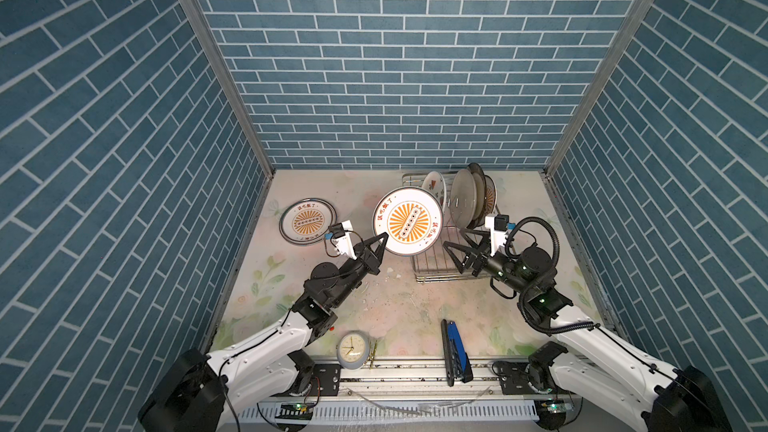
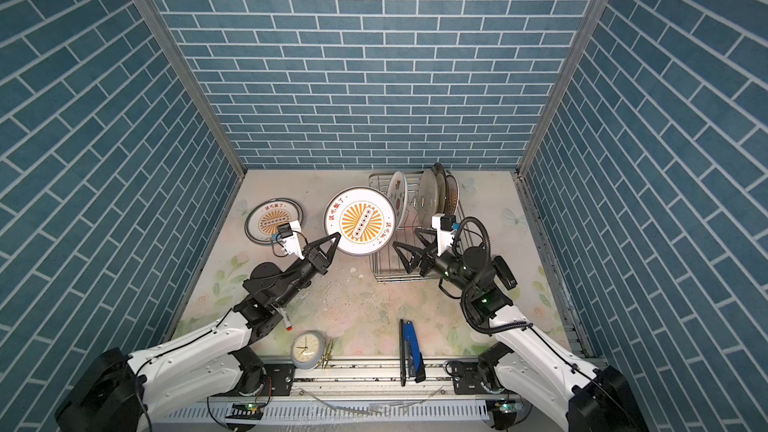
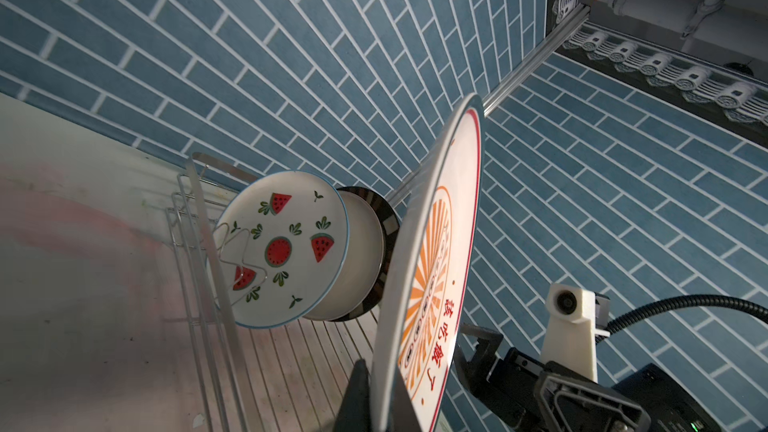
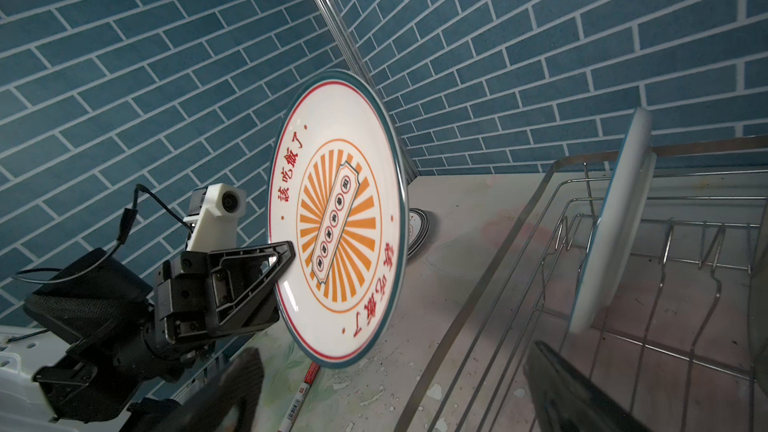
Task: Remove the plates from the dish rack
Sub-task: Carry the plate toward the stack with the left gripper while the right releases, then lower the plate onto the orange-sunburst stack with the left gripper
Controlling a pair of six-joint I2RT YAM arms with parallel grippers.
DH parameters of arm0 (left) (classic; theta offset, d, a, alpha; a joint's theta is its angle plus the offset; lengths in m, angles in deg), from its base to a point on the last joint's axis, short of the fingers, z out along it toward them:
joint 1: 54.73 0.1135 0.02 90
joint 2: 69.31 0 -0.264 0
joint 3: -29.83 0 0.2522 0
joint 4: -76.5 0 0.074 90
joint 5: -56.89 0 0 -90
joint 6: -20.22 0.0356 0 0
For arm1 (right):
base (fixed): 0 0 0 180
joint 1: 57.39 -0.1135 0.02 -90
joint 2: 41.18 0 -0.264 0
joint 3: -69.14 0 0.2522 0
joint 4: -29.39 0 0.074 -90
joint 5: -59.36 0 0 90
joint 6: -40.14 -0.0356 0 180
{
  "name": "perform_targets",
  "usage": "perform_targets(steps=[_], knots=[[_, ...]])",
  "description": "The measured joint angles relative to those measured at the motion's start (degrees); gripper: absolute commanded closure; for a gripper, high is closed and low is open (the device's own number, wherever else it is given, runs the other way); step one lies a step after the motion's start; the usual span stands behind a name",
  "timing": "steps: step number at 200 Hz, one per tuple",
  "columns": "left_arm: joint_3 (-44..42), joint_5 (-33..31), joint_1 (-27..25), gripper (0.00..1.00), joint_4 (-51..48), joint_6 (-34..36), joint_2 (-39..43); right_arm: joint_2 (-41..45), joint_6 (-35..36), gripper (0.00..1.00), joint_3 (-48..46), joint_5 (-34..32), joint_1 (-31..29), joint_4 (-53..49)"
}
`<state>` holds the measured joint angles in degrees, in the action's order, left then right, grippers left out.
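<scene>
Glossy glazed ceramic gleamed on the sunburst plate [image 4: 336, 218] pinched in the left gripper [image 1: 385, 237], whose black plastic fingers [image 4: 286, 253] looked matt. Just beyond that gripper, the dish rack [image 1: 434, 270] showed shiny bare metal wire; the watermelon plate [image 3: 286, 243] in it was smooth and glossy too.

Left hand [image 1: 385, 236] pinches the plate [image 1: 409, 220] rim; right hand [image 1: 454, 238] spread open.

A sunburst plate [image 1: 408, 222] hangs tilted beside the dish rack [image 1: 434, 270], its twin [image 1: 307, 222] flat, others [image 1: 463, 197] upright inside
</scene>
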<state>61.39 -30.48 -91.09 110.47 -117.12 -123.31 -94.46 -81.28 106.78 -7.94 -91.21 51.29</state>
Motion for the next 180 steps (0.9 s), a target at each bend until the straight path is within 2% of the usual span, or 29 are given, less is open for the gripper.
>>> perform_targets(steps=[33,54,77,105,153,180], knots=[[-1.4,-0.5,6.8,1.0,-3.5,-2.4,2.9,-6.1,0.4,0.01,2.3,0.0,-2.3,0.5],[-1.6,-0.5,9.9,1.0,-6.9,-3.3,4.2,-10.0,2.3,0.02,5.7,-1.0,-5.9,0.2],[-1.6,-0.4,13.7,1.0,-9.7,-4.3,5.4,-13.7,6.3,0.04,10.7,-4.5,-11.0,-1.7],[-2.6,0.5,20.2,1.0,-9.9,-6.9,5.0,-18.3,10.3,0.01,16.0,-9.5,-15.1,-4.3],[-3.1,2.2,26.9,1.0,-11.0,-9.6,3.1,-28.3,15.1,0.01,23.8,-17.6,-18.5,-9.5],[-3.5,3.3,31.3,1.0,-10.8,-11.6,1.7,-33.9,17.2,0.01,27.5,-18.8,-19.8,-10.3]])
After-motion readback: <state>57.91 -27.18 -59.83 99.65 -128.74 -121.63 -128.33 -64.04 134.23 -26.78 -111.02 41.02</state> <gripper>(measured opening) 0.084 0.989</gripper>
